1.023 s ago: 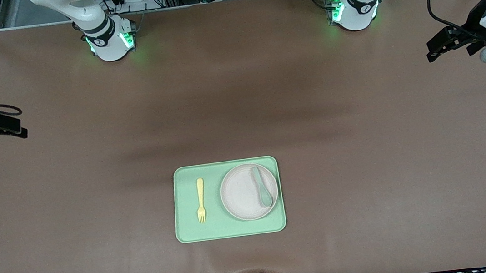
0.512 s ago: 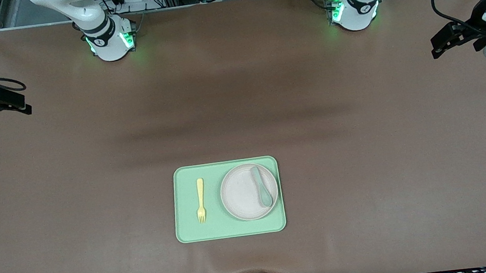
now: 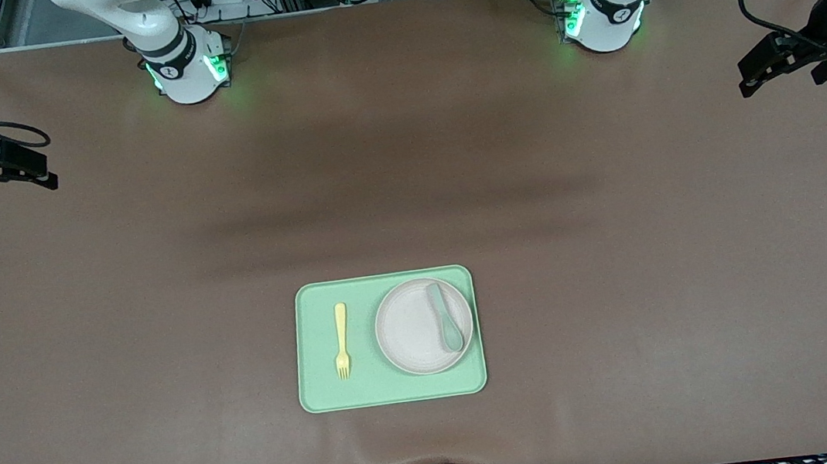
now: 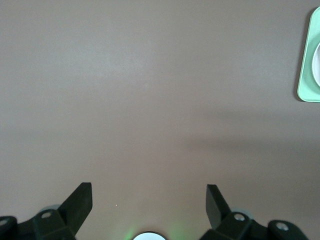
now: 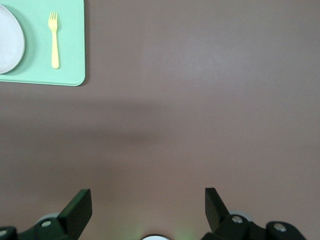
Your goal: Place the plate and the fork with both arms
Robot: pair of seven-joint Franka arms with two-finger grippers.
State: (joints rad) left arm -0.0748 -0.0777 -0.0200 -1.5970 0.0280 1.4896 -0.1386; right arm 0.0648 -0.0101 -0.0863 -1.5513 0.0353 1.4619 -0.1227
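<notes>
Claws — left claw (image 3: 750,75), right claw (image 3: 42,171) — hang spread over table ends

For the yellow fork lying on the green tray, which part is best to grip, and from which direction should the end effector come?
Grip the fork at the middle of its handle, coming straight down from above. It lies flat on the tray, beside the plate, tines toward the front camera. The handle is slim and straight with bare tray on both sides, so the fingers probably fit across it; the tines look too short to hold well.
</notes>
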